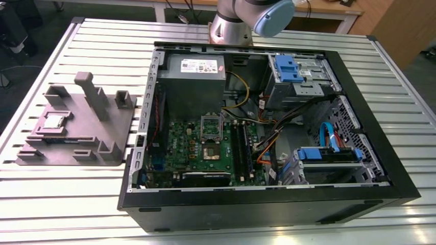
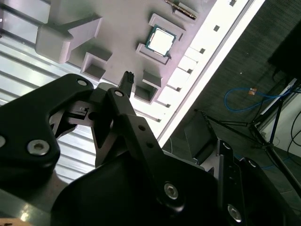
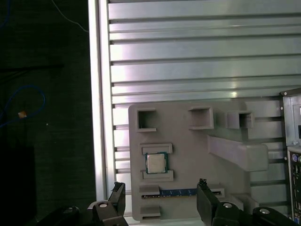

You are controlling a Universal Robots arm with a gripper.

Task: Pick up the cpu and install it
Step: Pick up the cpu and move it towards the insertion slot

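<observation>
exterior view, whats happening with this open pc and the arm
A robot arm is going after the cpu. It lies in a gray holder on the table, beside the open computer case. In the first wrist view the jaws stand open and empty, short of the cpu.

We are seeing an arm (image 1: 230,29) with a silver-gray tubular body and a pale blue round cap (image 1: 276,18). In both wrist views we are looking at a gripper (image 3: 160,190) of matte black angular links, studded with shiny round screws (image 2: 170,190), its fingers (image 3: 204,202) narrowing toward their tips.
</observation>
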